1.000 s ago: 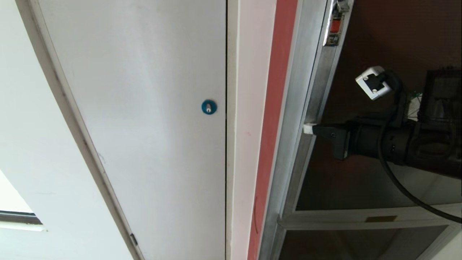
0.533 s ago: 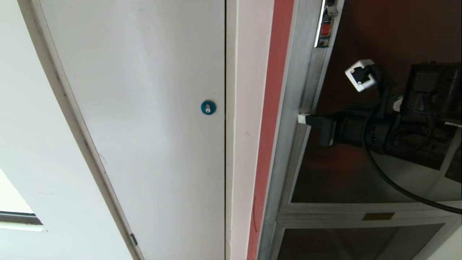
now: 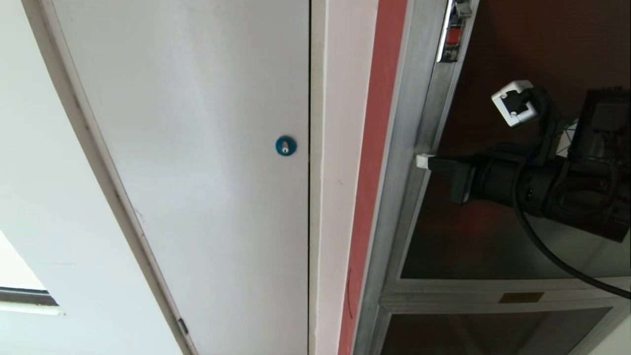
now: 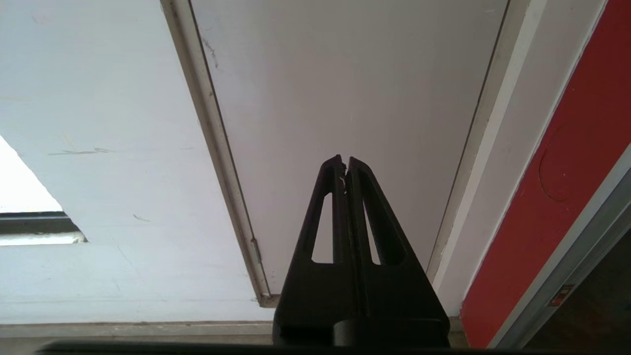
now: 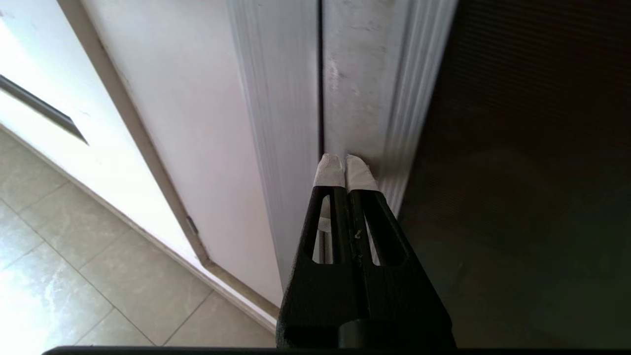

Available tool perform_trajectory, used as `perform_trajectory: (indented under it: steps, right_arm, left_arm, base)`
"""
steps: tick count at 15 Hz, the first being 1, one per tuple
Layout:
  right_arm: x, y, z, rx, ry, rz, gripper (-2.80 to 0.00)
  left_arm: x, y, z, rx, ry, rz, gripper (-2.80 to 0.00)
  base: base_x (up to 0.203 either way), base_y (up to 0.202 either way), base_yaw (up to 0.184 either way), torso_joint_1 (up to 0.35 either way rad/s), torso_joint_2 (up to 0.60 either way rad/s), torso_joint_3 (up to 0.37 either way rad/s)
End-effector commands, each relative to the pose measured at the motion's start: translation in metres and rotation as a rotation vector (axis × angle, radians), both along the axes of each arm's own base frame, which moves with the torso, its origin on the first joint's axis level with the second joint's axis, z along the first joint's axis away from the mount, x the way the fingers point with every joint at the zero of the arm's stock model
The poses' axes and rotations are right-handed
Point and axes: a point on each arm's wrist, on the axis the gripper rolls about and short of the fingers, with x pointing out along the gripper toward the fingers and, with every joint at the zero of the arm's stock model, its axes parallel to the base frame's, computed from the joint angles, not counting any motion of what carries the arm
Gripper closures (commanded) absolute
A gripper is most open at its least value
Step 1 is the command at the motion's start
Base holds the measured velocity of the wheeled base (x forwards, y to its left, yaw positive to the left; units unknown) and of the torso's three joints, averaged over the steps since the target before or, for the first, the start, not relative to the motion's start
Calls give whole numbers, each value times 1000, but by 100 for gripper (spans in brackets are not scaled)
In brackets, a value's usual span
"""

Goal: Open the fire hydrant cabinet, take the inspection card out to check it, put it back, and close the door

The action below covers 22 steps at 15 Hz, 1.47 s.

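Note:
The fire hydrant cabinet (image 3: 394, 197) shows its brushed aluminium frame to the right of a red strip. Its door (image 3: 512, 44) is a dark glass pane in a silver frame, with a small red latch (image 3: 454, 34) near the top. My right gripper (image 3: 423, 161) is shut, and its white-taped fingertips (image 5: 359, 172) press on the door's silver frame (image 5: 355, 74), right beside the seam with the cabinet frame. My left gripper (image 4: 345, 160) is shut and empty, parked low before the white panel. The inspection card is hidden.
A plain white panel (image 3: 197, 148) with a blue round lock (image 3: 285, 146) fills the left. Below the door sit a small brass plate (image 3: 521, 297) and a lower dark pane (image 3: 468, 335). Grey floor tiles (image 5: 74, 256) lie beneath.
The head view held steady. My right gripper's tips have slid a little upward along the door's frame edge, still shut. The left arm has not moved.

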Motion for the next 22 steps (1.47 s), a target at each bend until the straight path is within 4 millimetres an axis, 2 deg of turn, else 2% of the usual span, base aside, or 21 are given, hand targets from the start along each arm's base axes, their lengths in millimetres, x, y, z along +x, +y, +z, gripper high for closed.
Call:
perform_trajectory:
  steps: [1,6,10,12,14,18,22]
  right_arm:
    - [-11,-3,1,10,1,11,0]
    - [-24,-5,5,20,-13,23,0]
    - [-52,3,21,114,-30,97,0]
    - [-67,0,30,127,-44,119,0]
    - [-77,-2,47,175,-73,131,0]
    - [-84,-6,87,248,-132,135,0]
    - [-80,-4,125,265,-166,135,0]
  left_arm:
    - [1,0,-3,1,13,0,0]
    - [1,0,-3,1,13,0,0]
    - [1,0,-3,1,13,0,0]
    - [1,0,-3,1,13,0,0]
    - [1,0,-3,1,13,0,0]
    - [1,0,-3,1,13,0,0]
    - [1,0,-3,1,13,0,0]
  base:
    - [0,0,0,0,0,0]
    - [0,0,0,0,0,0]
    - [0,0,0,0,0,0]
    - [0,0,0,0,0,0]
    - [0,0,0,0,0,0]
    - [0,0,0,0,0,0]
    - [0,0,0,0,0,0]
